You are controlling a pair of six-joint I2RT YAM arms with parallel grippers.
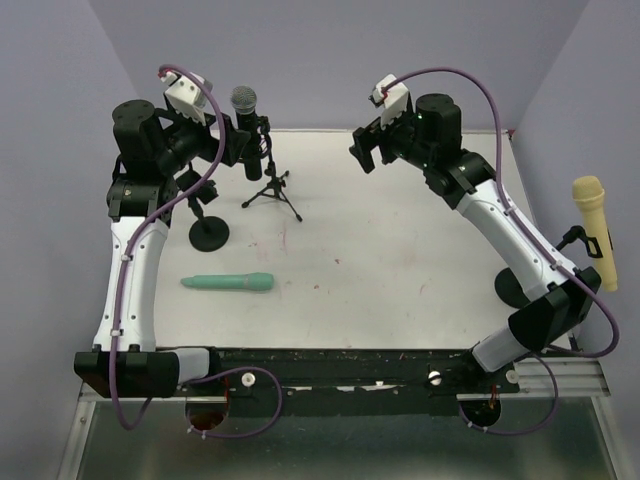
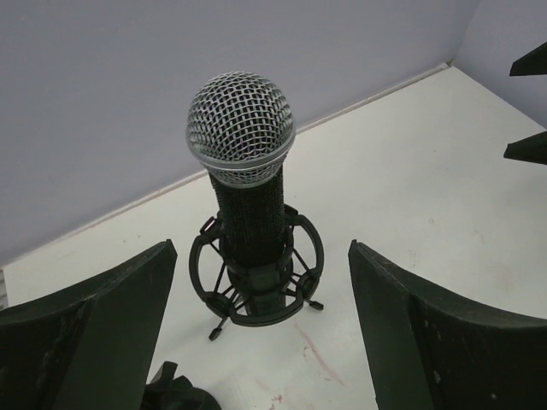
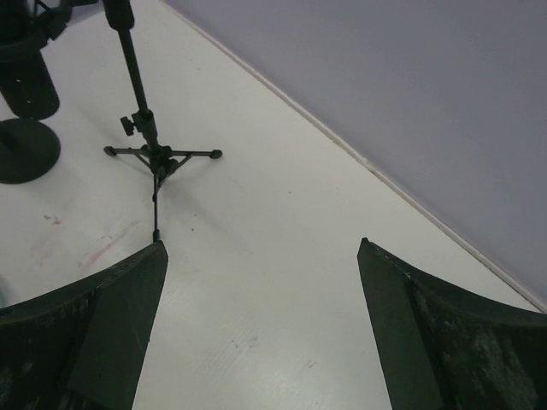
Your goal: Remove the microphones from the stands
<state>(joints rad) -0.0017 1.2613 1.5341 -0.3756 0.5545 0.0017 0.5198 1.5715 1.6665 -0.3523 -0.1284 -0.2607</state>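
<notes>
Well, the black microphone with its silver mesh head stands upright in the black tripod stand, toward the far left of the white counter. It is straight ahead of my left pincer, whose jaws gape to either side without touching. Its long axis is vertical, so I judge it needs a straight lift. My right pincer, also released, hangs well apart.

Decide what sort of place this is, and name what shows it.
Probably a robotics lab test cell: a white table boxed in by plain lavender walls, a left arm and right arm bolted at its near edge, and a microphone on a tripod stand.
</notes>
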